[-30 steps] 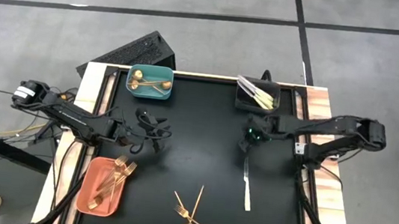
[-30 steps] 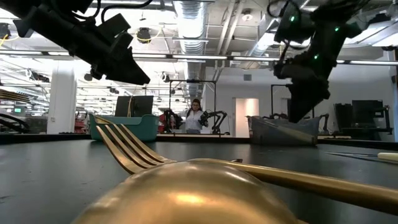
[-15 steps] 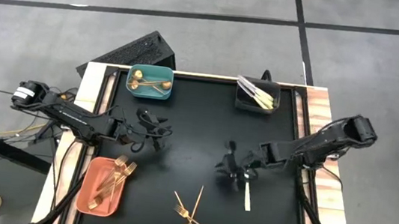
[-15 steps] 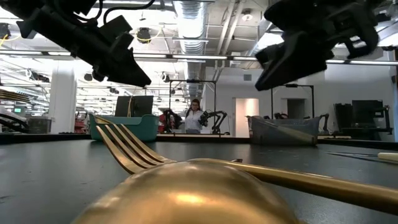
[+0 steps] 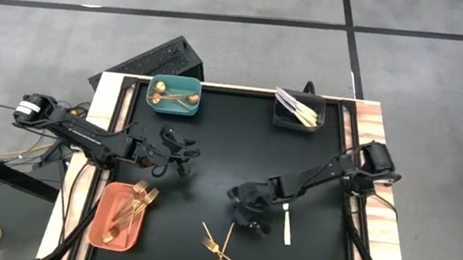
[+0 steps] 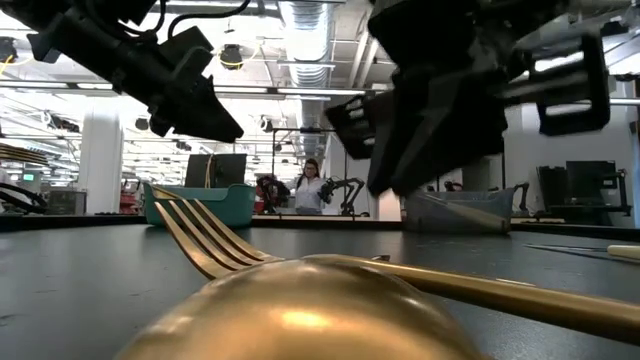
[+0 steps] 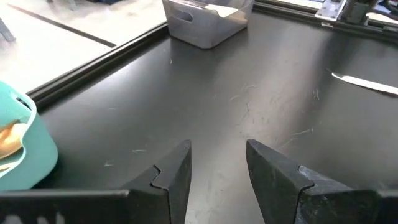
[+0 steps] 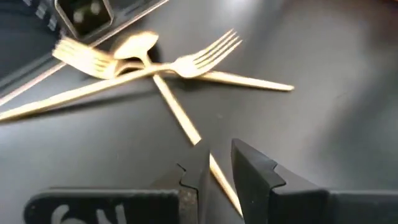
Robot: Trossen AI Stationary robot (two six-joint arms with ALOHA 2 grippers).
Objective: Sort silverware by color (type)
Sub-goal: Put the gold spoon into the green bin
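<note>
Silverware: I'm working the gold pile (image 5: 222, 251) beside the salmon bin (image 5: 101, 227).
Right gripper (image 8: 214, 163) is hanging part-open, empty, over a thin stick (image 8: 180, 121) (light, stiff, slippery); I'm aiming mid-shaft. Left gripper (image 7: 217, 165) is waiting open.

Gold forks (image 8: 186, 62), teal bin (image 5: 174, 95), salmon bin (image 5: 101, 220).

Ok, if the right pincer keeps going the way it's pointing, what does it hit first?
Probably the thin gold stick running out from between its fingers. Beyond it lies the crossed pile of gold forks, with the right pincer open above the table; depth is hard to judge.
</note>
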